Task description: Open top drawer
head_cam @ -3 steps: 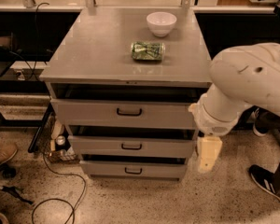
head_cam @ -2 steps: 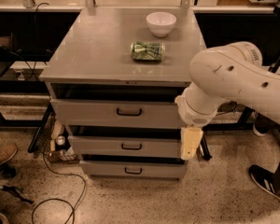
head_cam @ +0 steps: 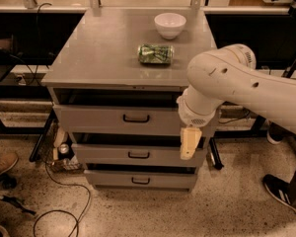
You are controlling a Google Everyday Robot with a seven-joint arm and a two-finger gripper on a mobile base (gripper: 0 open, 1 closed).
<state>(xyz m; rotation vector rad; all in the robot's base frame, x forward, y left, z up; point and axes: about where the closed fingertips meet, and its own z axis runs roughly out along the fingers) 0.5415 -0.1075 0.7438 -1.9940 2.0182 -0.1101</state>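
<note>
The top drawer (head_cam: 89, 118) is the tallest grey front of three, with a small black bar handle (head_cam: 136, 118) at its centre. It stands slightly out from the cabinet, with a dark gap above it. My gripper (head_cam: 189, 143) hangs from the white arm in front of the drawer's right part, to the right of the handle and a little lower, pointing down. It holds nothing that I can see.
Two shorter grey drawers (head_cam: 133, 155) sit below the top one. On the grey cabinet top (head_cam: 98, 48) lie a green crumpled can (head_cam: 155, 53) and a white bowl (head_cam: 169, 24). Cables (head_cam: 64, 201) trail on the floor at left. A person's shoe (head_cam: 281, 194) is at right.
The arm and gripper have moved left, from beside the cabinet's right edge to in front of the drawer fronts. The drawers have not moved.
</note>
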